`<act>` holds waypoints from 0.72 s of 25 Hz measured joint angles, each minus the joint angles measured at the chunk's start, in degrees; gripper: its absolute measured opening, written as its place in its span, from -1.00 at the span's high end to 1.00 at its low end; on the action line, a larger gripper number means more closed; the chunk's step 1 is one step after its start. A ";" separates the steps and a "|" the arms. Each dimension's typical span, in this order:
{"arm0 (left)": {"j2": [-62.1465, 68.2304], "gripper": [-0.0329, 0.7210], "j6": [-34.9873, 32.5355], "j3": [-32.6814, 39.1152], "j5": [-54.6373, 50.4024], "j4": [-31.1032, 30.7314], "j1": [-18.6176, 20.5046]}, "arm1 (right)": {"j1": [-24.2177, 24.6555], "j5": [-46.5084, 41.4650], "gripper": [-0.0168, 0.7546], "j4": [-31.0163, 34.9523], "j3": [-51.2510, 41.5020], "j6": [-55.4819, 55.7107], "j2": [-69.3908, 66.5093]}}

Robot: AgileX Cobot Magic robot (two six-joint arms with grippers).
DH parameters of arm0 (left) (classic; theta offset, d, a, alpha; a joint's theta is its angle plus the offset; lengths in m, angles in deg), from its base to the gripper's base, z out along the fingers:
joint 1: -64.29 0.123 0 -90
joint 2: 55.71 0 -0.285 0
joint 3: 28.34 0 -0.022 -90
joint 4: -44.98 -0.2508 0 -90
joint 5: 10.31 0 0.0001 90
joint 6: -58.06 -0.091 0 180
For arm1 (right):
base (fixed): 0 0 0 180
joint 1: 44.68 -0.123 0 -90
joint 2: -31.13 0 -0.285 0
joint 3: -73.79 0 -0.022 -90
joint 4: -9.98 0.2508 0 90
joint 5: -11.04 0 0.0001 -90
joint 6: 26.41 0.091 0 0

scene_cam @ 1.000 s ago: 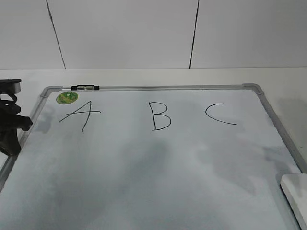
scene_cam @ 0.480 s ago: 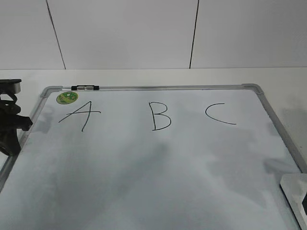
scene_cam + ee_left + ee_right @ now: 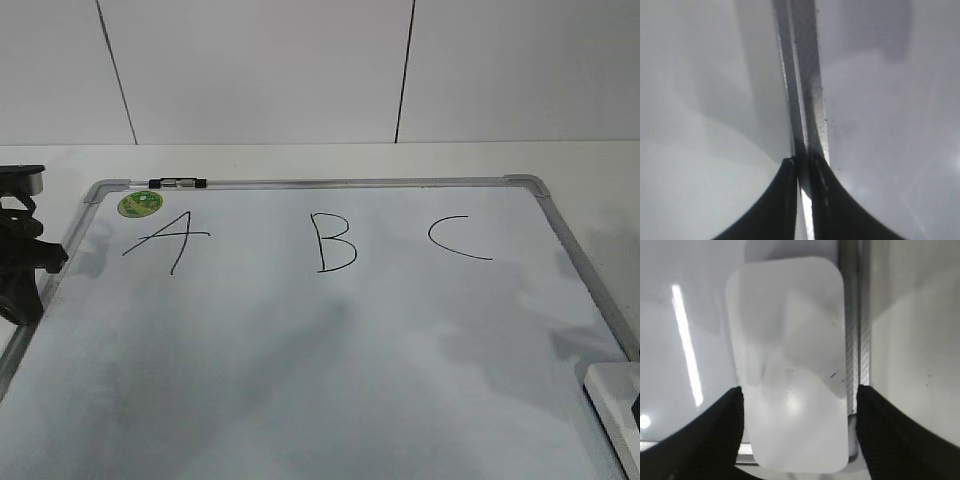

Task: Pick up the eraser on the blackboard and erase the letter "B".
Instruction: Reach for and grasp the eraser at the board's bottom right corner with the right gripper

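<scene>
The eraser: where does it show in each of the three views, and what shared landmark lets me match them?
Exterior view: the eraser is cut off at the bottom right corner, by the board's right edge.
Left wrist view: not in it.
Right wrist view: the eraser fills the centre, between the open fingers of the right gripper.
Shared landmark: the board's grey metal frame.

Slanted exterior; close, perhaps downward, wrists over blackboard.
</scene>
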 joint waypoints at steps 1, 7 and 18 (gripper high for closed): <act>0.00 0.84 0.00 0.00 0.00 0.00 0.00 | 0.00 0.49 -0.48 -0.46 0.00 0.00 0.00; 0.00 0.84 0.00 0.00 0.00 0.00 0.03 | 0.00 4.24 -0.47 -1.96 -0.09 -0.13 3.40; 0.00 0.84 0.00 0.00 0.00 0.00 0.03 | 0.00 6.34 -0.47 0.28 -6.16 -0.19 7.54</act>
